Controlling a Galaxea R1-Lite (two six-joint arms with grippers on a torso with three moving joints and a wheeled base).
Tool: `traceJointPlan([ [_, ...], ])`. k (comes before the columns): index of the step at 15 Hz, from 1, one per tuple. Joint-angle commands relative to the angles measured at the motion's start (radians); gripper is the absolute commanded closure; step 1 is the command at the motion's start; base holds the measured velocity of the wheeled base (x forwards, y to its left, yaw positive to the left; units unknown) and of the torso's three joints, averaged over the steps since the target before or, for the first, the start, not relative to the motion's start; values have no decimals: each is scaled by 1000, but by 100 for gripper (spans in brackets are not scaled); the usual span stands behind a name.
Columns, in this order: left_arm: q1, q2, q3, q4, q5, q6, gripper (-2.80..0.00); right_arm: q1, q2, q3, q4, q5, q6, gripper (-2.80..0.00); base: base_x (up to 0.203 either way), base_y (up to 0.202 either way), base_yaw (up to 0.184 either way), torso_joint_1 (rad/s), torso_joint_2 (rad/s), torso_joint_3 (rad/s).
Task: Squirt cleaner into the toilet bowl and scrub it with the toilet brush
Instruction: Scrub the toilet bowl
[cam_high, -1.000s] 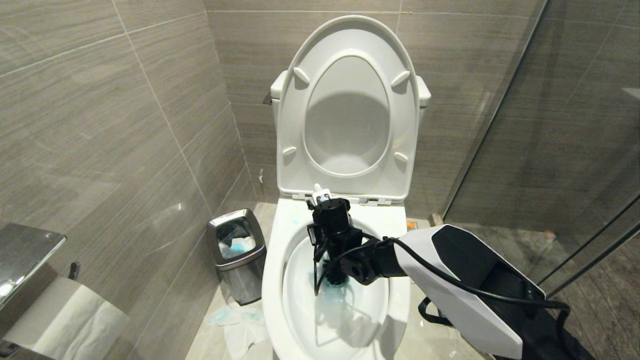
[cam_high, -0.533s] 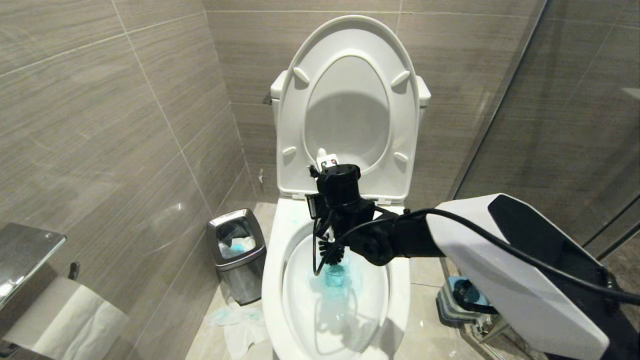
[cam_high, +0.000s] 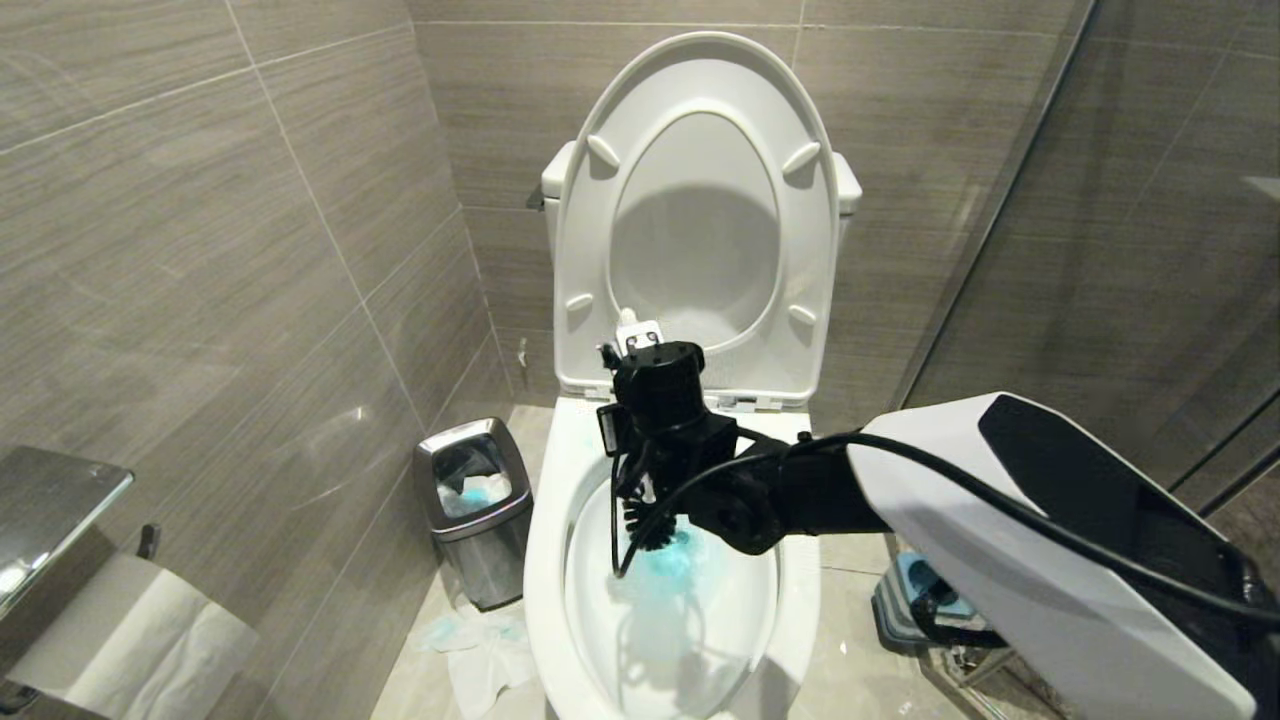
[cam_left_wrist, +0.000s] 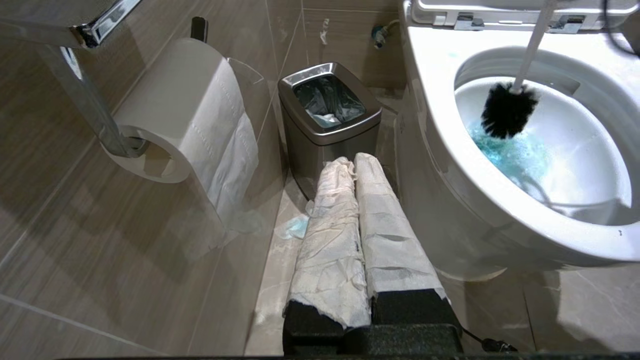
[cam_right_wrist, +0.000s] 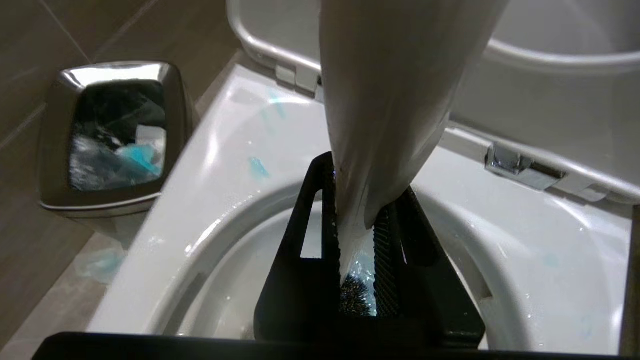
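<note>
The white toilet bowl (cam_high: 545, 560) stands open, seat and lid (cam_high: 700, 70) raised. Turquoise cleaner (cam_high: 680, 565) tints the water, foams against the inner wall (cam_left_wrist: 510, 155) and leaves a smear on the rim (cam_right_wrist: 258, 167). My right gripper (cam_high: 640, 485) hangs over the bowl's back half, shut on the toilet brush's white handle (cam_right_wrist: 390, 90), gripper (cam_right_wrist: 362, 200). The black bristle head (cam_left_wrist: 507, 110) sits at the upper edge of the blue water, head (cam_high: 645, 525). My left gripper (cam_left_wrist: 352, 162) is shut and holds nothing; its fingers are wrapped in white paper, above rim height, in front of the bowl and to its left.
A steel waste bin (cam_high: 475, 500) stands left of the toilet, with crumpled tissue (cam_high: 480, 640) on the floor before it. A toilet-paper roll (cam_high: 130, 640) hangs at near left. A glass partition (cam_high: 1100, 250) closes the right. The blue-grey holder (cam_high: 925, 600) sits on the floor right.
My right arm rose and lifted the brush head out of the deep water, then shifted it slightly left towards the bowl's inner wall. The left arm stayed still.
</note>
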Motion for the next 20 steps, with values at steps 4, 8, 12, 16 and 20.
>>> traceJointPlan([
  [4, 0, 1, 0, 0, 0, 0, 0, -3, 188, -131, 2, -44, -2, 0, 0, 0, 0, 0, 0, 0],
  [8, 0, 1, 0, 0, 0, -1, 0, -17, 186, -131, 2, -44, -2, 0, 0, 0, 0, 0, 0, 0],
  [12, 0, 1, 0, 0, 0, -1, 0, -27, 95, -127, 2, -75, 0, 0, 0, 0, 0, 0, 0, 0],
  [16, 0, 1, 0, 0, 0, 0, 0, -45, 43, -117, 48, -84, 0, 0, 0, 0, 0, 0, 0, 0],
  [20, 0, 1, 0, 0, 0, 1, 0, -46, 86, -115, 50, -87, 0, 0, 0, 0, 0, 0, 0, 0],
])
